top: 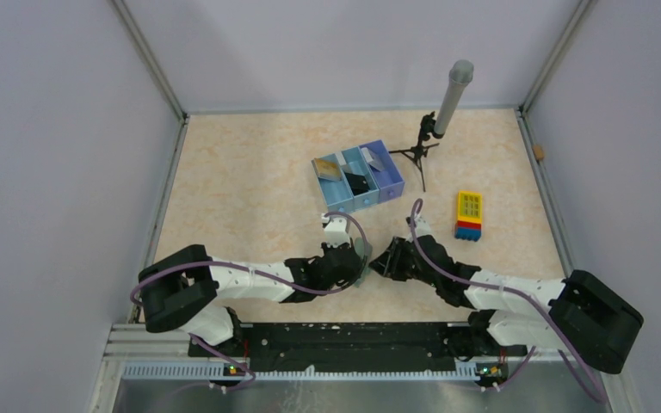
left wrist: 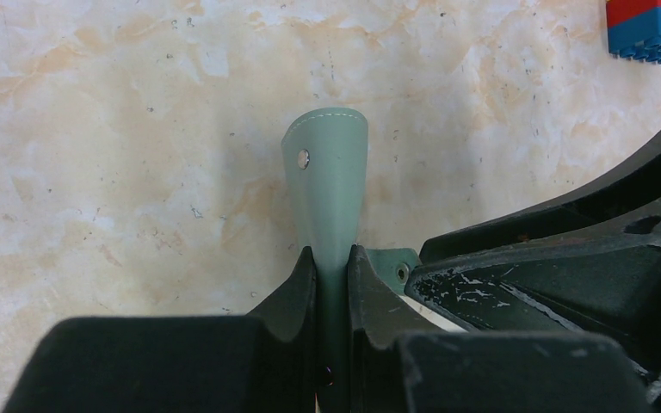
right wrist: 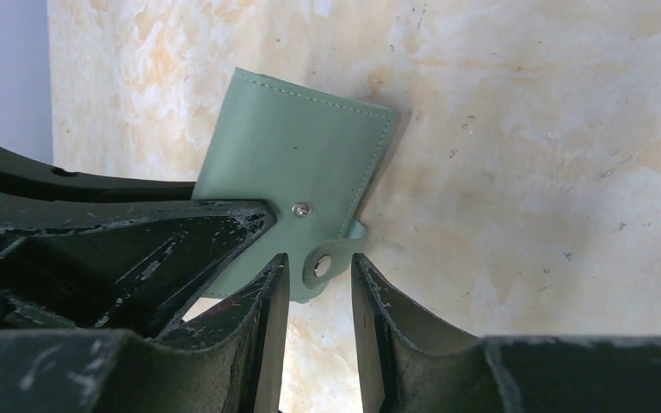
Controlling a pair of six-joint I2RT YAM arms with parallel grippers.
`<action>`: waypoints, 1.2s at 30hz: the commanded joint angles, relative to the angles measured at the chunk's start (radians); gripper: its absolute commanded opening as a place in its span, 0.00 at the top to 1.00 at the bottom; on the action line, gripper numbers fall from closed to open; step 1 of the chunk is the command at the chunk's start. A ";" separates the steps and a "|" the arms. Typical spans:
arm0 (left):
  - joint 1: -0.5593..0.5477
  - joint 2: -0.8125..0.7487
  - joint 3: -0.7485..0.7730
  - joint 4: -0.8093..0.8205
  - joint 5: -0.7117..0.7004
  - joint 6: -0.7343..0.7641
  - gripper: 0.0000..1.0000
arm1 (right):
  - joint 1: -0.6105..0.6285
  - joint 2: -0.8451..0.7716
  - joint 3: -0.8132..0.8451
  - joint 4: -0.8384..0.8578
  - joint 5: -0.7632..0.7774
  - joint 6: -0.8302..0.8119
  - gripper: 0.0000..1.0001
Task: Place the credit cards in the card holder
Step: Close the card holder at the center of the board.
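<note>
The card holder (top: 362, 255) is a grey-green folded wallet held upright on edge above the table between the two arms. My left gripper (left wrist: 331, 258) is shut on its lower edge, and the holder (left wrist: 327, 176) rises from between the fingers. In the right wrist view the holder (right wrist: 297, 155) shows its flat side and snap. Its strap tab (right wrist: 325, 262) hangs between the fingers of my right gripper (right wrist: 320, 265), which is open with a gap on both sides of the tab. Three credit cards lie in the tray: gold (top: 328, 169), black (top: 357, 181) and silver (top: 373, 157).
A blue three-compartment tray (top: 349, 204) sits behind the grippers. A grey microphone on a small black tripod (top: 444, 107) stands at the back right. A yellow, red and blue brick block (top: 469, 215) lies behind the right arm. Enclosure walls surround the table.
</note>
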 commanded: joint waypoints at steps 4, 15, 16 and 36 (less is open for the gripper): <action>-0.005 0.065 -0.031 -0.166 0.085 0.020 1.00 | -0.009 0.058 0.042 0.033 0.000 -0.003 0.69; -0.005 0.066 -0.032 -0.167 0.084 0.017 1.00 | -0.009 0.006 0.025 0.012 0.015 0.009 0.74; -0.004 0.067 -0.032 -0.167 0.085 0.017 1.00 | -0.008 -0.004 0.024 0.007 0.018 0.010 0.74; -0.004 0.069 -0.029 -0.169 0.084 0.015 1.00 | -0.009 0.019 0.006 0.035 0.017 0.024 0.96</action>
